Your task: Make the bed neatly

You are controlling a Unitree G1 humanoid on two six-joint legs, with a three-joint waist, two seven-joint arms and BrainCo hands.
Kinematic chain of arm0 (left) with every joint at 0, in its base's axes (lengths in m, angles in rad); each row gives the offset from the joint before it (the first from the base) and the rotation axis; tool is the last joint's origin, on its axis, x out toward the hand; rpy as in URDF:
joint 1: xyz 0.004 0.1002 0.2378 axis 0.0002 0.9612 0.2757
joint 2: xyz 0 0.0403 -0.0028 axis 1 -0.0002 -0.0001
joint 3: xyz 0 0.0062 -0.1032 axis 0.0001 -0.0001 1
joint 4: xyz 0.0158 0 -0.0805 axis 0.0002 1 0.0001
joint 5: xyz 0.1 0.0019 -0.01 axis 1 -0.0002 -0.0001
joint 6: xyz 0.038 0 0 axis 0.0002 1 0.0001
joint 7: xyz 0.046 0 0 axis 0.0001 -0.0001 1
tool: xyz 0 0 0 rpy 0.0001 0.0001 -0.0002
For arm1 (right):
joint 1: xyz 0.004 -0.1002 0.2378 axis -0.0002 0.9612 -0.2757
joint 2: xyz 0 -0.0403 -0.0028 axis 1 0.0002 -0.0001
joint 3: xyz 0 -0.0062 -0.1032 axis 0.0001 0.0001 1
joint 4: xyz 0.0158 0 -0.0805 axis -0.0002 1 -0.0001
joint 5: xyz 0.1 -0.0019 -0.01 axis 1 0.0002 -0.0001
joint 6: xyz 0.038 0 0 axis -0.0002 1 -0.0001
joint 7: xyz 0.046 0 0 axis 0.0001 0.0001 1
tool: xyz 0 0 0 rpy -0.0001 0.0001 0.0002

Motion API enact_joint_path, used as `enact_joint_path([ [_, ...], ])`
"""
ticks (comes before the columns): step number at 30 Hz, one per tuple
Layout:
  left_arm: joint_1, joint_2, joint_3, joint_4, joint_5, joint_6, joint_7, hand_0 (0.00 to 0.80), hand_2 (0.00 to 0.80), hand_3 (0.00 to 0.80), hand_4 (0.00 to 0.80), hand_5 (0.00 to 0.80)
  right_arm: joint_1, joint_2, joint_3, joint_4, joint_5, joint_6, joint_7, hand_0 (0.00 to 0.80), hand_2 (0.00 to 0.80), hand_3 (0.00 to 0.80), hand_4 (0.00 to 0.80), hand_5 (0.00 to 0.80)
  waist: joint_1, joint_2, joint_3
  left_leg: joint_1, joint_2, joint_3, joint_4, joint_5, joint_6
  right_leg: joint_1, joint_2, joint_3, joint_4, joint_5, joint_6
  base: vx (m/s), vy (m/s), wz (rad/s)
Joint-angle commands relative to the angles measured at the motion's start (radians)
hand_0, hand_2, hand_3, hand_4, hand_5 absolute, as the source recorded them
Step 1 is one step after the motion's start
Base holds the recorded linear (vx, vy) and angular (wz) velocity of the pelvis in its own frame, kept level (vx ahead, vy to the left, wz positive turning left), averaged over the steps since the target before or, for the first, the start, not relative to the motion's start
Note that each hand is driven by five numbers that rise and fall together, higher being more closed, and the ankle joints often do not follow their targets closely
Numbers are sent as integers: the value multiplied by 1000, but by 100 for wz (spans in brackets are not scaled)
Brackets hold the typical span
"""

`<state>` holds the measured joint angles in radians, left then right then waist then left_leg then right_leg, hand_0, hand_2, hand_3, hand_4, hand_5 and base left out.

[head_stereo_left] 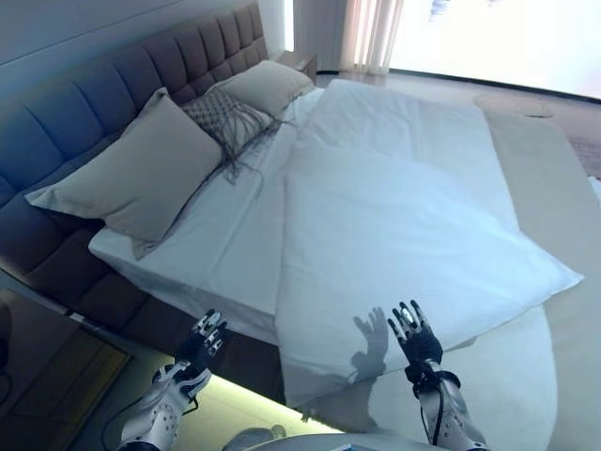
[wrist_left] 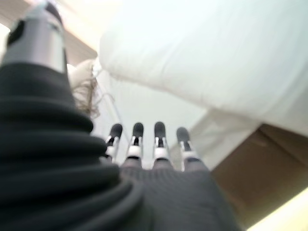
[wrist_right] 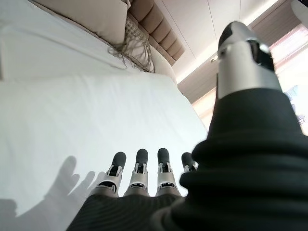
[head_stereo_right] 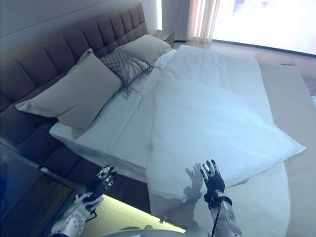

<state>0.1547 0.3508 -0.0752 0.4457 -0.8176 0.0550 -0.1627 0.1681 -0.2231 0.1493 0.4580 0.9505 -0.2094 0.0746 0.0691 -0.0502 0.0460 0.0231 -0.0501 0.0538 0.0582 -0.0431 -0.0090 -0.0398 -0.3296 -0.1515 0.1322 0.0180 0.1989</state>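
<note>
A white duvet (head_stereo_left: 404, 216) lies askew across the bed, its near corner hanging over the bed's side. The white sheet (head_stereo_left: 235, 235) shows bare left of it. At the padded headboard (head_stereo_left: 113, 85) lean a large beige pillow (head_stereo_left: 131, 174), a patterned fringed cushion (head_stereo_left: 225, 117) and a second beige pillow (head_stereo_left: 268, 85). My left hand (head_stereo_left: 202, 343) is open, held just off the bed's edge, touching nothing. My right hand (head_stereo_left: 413, 334) is open too, fingers straight, hovering over the duvet's hanging edge (wrist_right: 72, 120). Neither hand holds cloth.
A dark bedside surface (head_stereo_left: 47, 366) sits at the lower left by the bed frame. A lit strip (head_stereo_left: 244, 399) runs under the bed's side. Curtains (head_stereo_left: 371, 33) and a bright window stand at the far end. A beige cover (head_stereo_left: 554, 188) lies along the bed's right side.
</note>
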Motion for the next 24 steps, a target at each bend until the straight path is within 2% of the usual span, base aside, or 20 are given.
enact_joint_path([
  [1, -44, 15, 60, -76, 19, -30, -2, 0, 0, 0, 0, 0, -54, 0, -43, -44, 0, 2, 9, 0, 0, 0, 0, 0, 2, 18, 9, 2, 29, -69, 53, -34, 9, -31, -17, 28, 8, 258, -2, 122, -270, -4],
  [3, -32, 14, 73, -70, 20, -38, -7, 0, 0, 0, 0, 0, -55, 4, -50, -35, 11, 6, 0, 0, 0, 0, 0, 0, 9, 13, 4, 5, 47, -67, 61, -40, -1, -21, -7, 13, -10, 225, -3, 123, -275, -1],
  [5, -17, 13, 91, -67, 20, -46, -9, 0, 0, 0, 0, 0, -68, -3, -53, -18, 9, 11, -13, 0, 0, 0, 0, 0, 20, 13, -2, 13, 80, -57, 68, -43, -17, -2, 18, -23, -35, 159, -6, 121, -320, 0],
  [8, -6, 11, 106, -57, -12, -39, -4, 0, 0, 0, 0, 0, -82, -20, -36, -19, -10, 15, -55, 0, 0, 0, 0, 0, 24, 16, -5, 14, 130, -56, 77, -22, -40, 14, 67, -30, -48, 103, -14, 92, -347, -8],
  [12, 5, 2, 106, -34, -11, -47, -21, 0, 0, 0, 0, 0, -60, -36, -25, -35, -7, 34, -70, 0, 0, 0, 0, 0, 15, 33, 2, -10, 203, -70, 112, 77, -72, 32, 133, -45, -45, 53, -49, 61, -265, -4],
  [13, 7, -6, 97, -33, -23, -54, -19, 0, 0, 0, 0, 0, -55, -42, -18, -34, -6, 41, -72, 0, 0, 0, 0, 0, 19, 37, 12, -31, 214, -90, 143, 119, -79, 42, 153, -52, -49, 41, -66, 27, -203, -3],
  [16, 14, -24, 88, -38, -49, -64, -24, 0, 0, 0, 0, 0, -52, -48, -6, -32, -17, 33, -62, 0, 0, 0, 0, 0, 22, 44, 28, -65, 210, -106, 189, 149, -82, 50, 172, -65, -52, 25, -87, 9, -112, -6],
  [19, 26, -51, 75, -43, -63, -63, -32, 0, 0, 0, 0, 0, -49, -53, -7, -30, -26, 21, -63, 0, 0, 0, 0, 0, 20, 60, 35, -76, 185, -79, 174, 143, -80, 50, 178, -89, -49, 12, -99, 14, -16, 4],
  [21, 32, -64, 64, -45, -44, -67, -38, 0, 0, 0, 0, 0, -46, -55, -12, -34, -22, 13, -67, 0, 0, 0, 0, 0, 19, 73, 32, -72, 148, -54, 128, 124, -75, 47, 176, -106, -47, 7, -98, 25, 65, 13],
  [23, 26, -67, 58, -46, -15, -59, -52, 0, 0, 0, 0, 0, -34, -51, -23, -47, -20, -2, -76, 0, 0, 0, 0, 0, 13, 86, 28, -67, 97, 6, 74, 97, -63, 49, 169, -135, -38, -1, -93, 37, 93, 12],
  [24, 22, -66, 56, -50, -4, -51, -57, 0, 0, 0, 0, 0, -27, -47, -30, -56, -21, -7, -83, 0, 0, 0, 0, 0, 12, 89, 26, -69, 77, 21, 62, 91, -57, 48, 164, -145, -31, -3, -90, 50, 97, 11],
])
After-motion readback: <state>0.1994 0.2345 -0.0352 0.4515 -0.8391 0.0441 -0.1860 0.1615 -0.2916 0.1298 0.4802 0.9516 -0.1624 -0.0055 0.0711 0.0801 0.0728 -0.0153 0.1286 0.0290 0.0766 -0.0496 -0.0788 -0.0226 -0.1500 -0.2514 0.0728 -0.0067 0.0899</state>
